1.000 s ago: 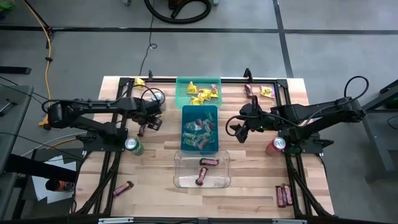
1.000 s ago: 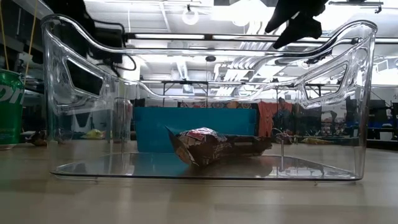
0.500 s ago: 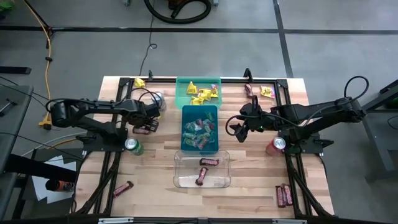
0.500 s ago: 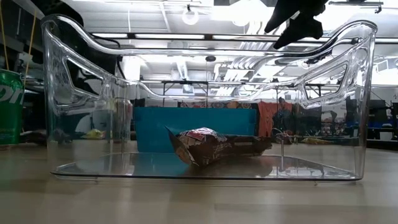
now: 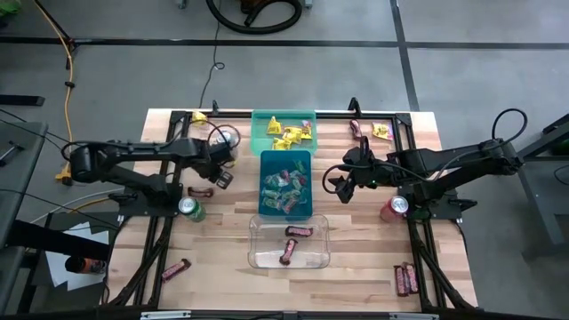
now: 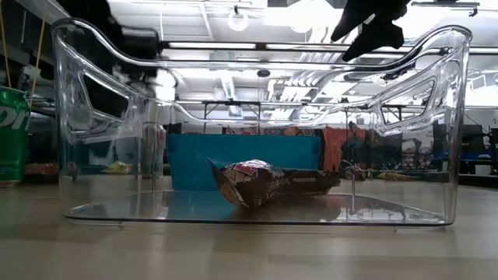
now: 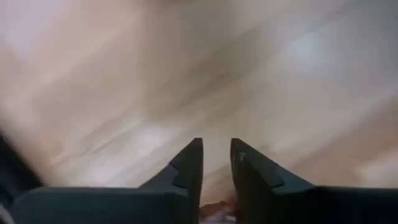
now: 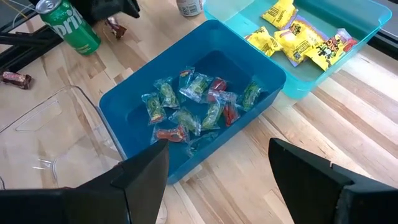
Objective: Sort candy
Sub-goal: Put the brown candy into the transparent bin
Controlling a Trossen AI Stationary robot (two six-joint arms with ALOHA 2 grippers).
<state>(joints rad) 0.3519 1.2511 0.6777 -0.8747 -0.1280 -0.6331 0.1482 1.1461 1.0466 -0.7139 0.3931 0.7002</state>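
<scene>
The left gripper [image 5: 220,179], fingers nearly closed on nothing, hovers just beside a dark red-brown candy bar [image 5: 199,191] on the wooden table [image 5: 222,249], while the right gripper [image 5: 340,188] hangs spread wide beside the blue plastic bin [image 5: 264,210].

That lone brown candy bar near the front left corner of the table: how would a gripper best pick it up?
Grip the bar across its narrow width, near the middle, coming straight down from above. It lies flat on the table and slanted, so the fingers would probably need turning to straddle its two long sides. The left gripper is the one on its side of the table.
</scene>
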